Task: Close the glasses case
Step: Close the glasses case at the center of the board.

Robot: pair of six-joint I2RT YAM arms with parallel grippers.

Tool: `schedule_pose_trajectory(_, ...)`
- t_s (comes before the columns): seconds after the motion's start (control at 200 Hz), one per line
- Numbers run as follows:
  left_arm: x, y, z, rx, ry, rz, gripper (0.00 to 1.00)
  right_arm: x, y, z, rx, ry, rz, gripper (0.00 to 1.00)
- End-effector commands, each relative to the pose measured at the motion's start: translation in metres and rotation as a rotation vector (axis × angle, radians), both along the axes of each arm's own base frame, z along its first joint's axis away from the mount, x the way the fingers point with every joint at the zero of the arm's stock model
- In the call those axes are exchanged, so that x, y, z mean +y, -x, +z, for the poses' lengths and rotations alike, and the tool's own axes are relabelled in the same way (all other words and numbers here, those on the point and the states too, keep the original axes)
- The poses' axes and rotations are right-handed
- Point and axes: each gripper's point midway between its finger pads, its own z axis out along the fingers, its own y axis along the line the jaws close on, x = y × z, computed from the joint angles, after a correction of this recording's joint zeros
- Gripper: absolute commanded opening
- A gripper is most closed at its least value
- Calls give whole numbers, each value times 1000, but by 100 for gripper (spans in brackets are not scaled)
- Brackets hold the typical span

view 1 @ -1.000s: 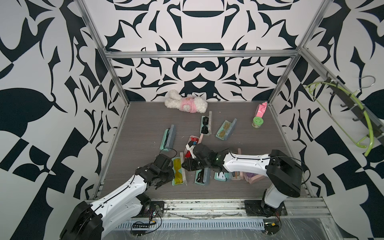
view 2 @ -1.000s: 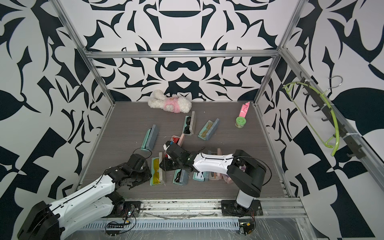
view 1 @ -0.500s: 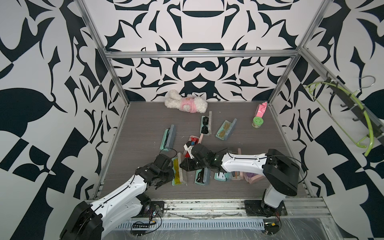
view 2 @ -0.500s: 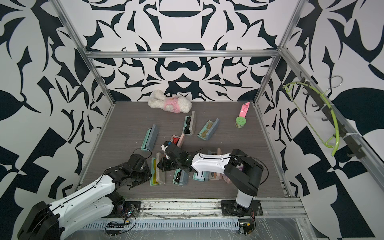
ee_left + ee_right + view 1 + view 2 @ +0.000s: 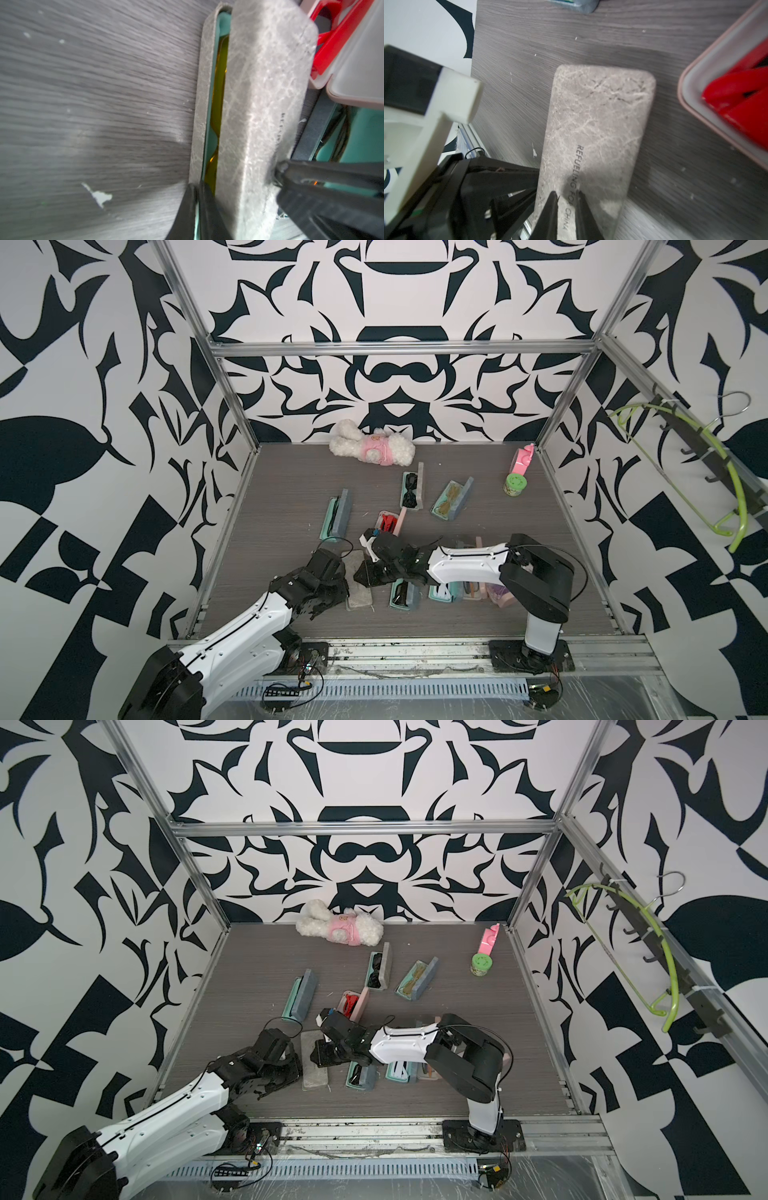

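Nearly there: the glasses case (image 5: 360, 593) lies by the tabletop's (image 5: 286, 489) front edge, toward its left corner, lid (image 5: 259, 104) ajar. My left gripper (image 5: 198, 187) pinches its base lip; my right gripper (image 5: 566, 193), fingers pressed together, should push straight down until the gap closes.

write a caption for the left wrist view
Grey glasses case nearly shut, yellow glasses showing in the gap, left gripper pinching its rim

Glasses case (image 5: 360, 598) lies flat under right gripper (image 5: 566, 193) tips; left gripper (image 5: 239, 178) straddles its base rim. Just beyond right gripper: far open case (image 5: 401, 520). Just behind, under its wrist: near open case (image 5: 413, 594).
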Motion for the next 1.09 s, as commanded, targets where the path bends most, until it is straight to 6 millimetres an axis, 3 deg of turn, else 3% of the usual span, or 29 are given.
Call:
schedule_pose_trajectory(0.0,9,12,-14,43,-32,-2,10,8,5,0,20,1,12,19)
schedule_pose_trajectory(0.125,11,10,-8,27,-38,4,10,10,6,2,19,-1,12,19)
schedule_pose_trajectory(0.47,19,-2,36,-58,-72,23,13,13,9,-4,31,31,-4,21)
schedule_pose_trajectory(0.655,12,-11,66,-121,-10,41,18,18,7,17,9,-21,-13,24)
schedule_pose_trajectory(0.74,10,-14,83,-148,10,41,23,15,6,30,-9,-39,-24,27)
schedule_pose_trajectory(0.92,13,-15,113,-208,40,54,48,1,2,57,-54,-66,-58,38)
schedule_pose_trajectory(1.09,12,-14,130,-241,72,54,69,-28,-2,78,-117,-51,-108,61)
